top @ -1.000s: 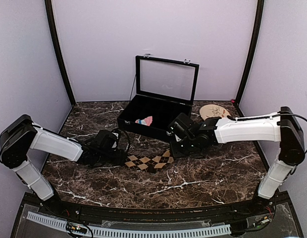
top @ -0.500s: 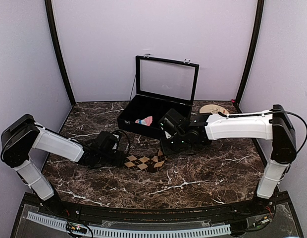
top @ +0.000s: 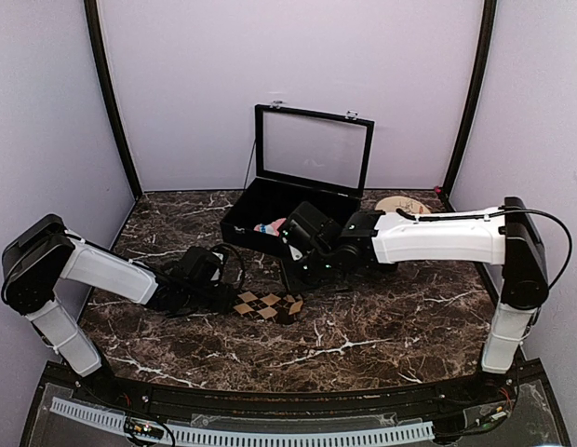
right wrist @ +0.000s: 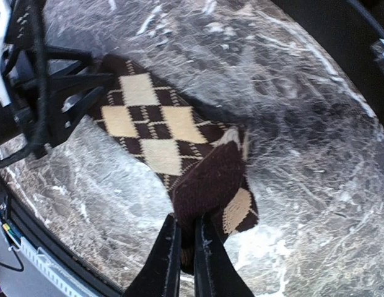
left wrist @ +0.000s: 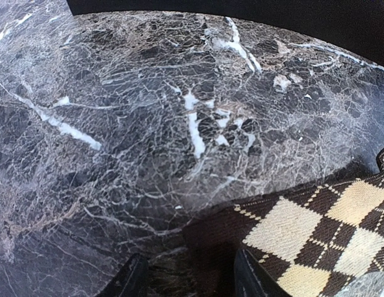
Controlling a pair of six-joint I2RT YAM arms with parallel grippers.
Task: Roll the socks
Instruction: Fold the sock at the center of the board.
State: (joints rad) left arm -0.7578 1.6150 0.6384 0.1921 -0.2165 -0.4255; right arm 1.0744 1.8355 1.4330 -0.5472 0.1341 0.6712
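Observation:
The dark brown sock with tan argyle diamonds (top: 268, 305) lies on the marble table between the two grippers. My right gripper (right wrist: 187, 241) is shut on its plain brown end, which is lifted and folded back over the patterned part (right wrist: 148, 124). In the top view the right gripper (top: 293, 281) hovers just above the sock's right end. My left gripper (top: 225, 296) is open and low at the sock's other end; its fingers (left wrist: 251, 275) straddle the dark cuff (left wrist: 210, 238) flat on the table. The pink sock (top: 270, 226) lies inside the black box.
A black box (top: 234, 223) with an upright glass lid (top: 312, 149) stands at the back centre, right behind my right arm. A round wooden disc (top: 405, 207) lies at the back right. Purple walls close the table on three sides.
My right arm has swung left with the sock's end pinched, folding it over toward the left gripper, so the sock looks shorter. The left gripper has stayed in place.

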